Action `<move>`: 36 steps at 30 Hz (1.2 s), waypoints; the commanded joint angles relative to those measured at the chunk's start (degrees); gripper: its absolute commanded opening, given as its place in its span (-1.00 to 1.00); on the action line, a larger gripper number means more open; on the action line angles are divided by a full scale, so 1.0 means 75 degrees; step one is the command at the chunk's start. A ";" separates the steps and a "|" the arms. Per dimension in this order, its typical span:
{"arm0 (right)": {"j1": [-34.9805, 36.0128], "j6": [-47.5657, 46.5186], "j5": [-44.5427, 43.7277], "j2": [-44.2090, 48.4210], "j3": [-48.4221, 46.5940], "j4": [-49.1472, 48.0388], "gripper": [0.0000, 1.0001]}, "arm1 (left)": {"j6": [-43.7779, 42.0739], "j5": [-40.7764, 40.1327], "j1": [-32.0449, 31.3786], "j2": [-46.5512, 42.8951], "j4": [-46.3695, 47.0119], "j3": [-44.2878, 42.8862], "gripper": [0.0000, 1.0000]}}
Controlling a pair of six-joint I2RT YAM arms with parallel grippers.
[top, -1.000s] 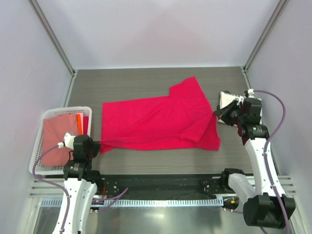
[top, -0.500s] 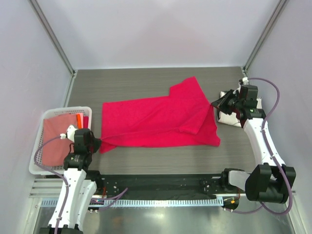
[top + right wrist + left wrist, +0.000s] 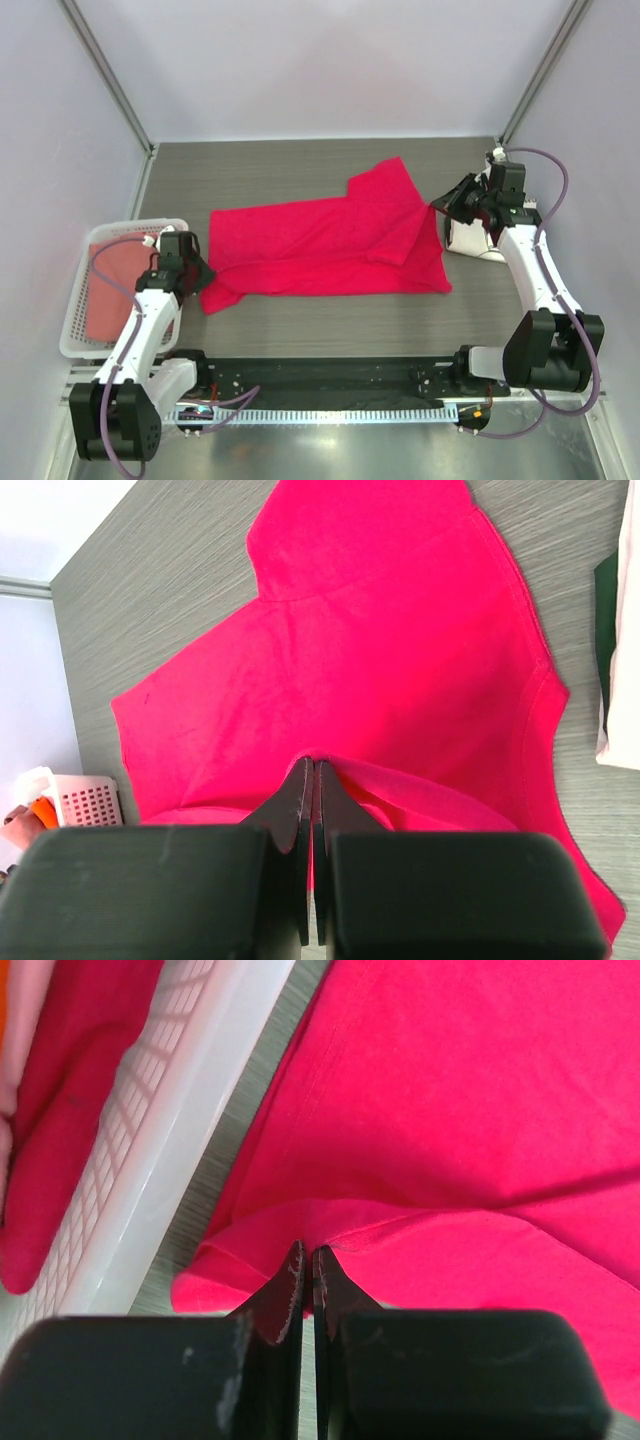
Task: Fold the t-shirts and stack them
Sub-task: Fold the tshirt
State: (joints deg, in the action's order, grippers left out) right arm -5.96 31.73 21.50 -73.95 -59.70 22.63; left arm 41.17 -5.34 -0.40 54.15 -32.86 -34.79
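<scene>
Bright, even, diffuse light fills the scene; the crimson-pink t-shirt (image 3: 320, 250) casts only a thin soft shadow on the tabletop (image 3: 300, 170) along its near edge. In the left wrist view the dark fingers (image 3: 285, 1295) in front of the t-shirt look soft, perhaps out of focus.

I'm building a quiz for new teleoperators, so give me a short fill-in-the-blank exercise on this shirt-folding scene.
1. The left end effector and the right end effector are each ___ on the crimson t-shirt.
2. The white basket stands at the ___ end of the table.
3. The cream t-shirt lies next to the ___ end effector.

Missing words: shut; left; right.
</scene>
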 commanded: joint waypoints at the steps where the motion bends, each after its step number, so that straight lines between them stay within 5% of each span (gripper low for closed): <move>1: 0.0032 -0.0082 0.0169 -0.0124 -0.0453 -0.0381 -0.97 | -0.0508 0.0069 -0.0005 0.0256 0.0163 -0.0506 -0.95; 18: 0.0372 0.0000 0.0169 -0.1377 -0.1273 -0.0580 -0.95 | -0.0590 0.0337 -0.0005 0.1497 0.0549 -0.0940 -0.80; 20: 0.0489 0.0024 0.0122 -0.1611 -0.1508 -0.0569 -0.68 | -0.0637 0.0326 -0.0005 0.1638 0.0585 -0.1150 -0.73; 21: 0.0536 0.0024 0.0053 -0.1647 -0.1555 -0.0545 -0.01 | -0.0672 0.0361 -0.0005 0.1651 0.0585 -0.1232 -0.66; 22: 0.0583 0.0059 -0.0041 -0.1613 -0.1544 -0.0475 0.44 | -0.0684 0.0431 -0.0005 0.1639 0.0573 -0.1314 -0.38; 24: 0.0747 0.0071 -0.0322 -0.1159 -0.1311 -0.0405 0.80 | -0.0755 0.0689 -0.0016 0.1476 0.0608 -0.1327 0.16; 25: 0.0782 0.0164 -0.0602 -0.0912 -0.0857 -0.0416 0.80 | -0.0743 0.0689 -0.0028 0.1104 0.0620 -0.1292 0.44; 27: 0.0794 0.0304 -0.0907 0.0045 -0.0269 -0.0463 0.75 | -0.0662 0.0631 -0.0063 0.0681 0.0550 -0.1175 0.49; 36: 0.1192 0.1721 -0.2374 0.3437 0.2919 0.0601 0.40 | 0.0708 0.0921 -0.0075 -0.0903 -0.0341 -0.0637 0.47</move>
State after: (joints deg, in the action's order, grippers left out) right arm 2.48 39.31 8.67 -51.79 -42.35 23.09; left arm 40.64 -1.30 -0.71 48.97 -32.69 -42.06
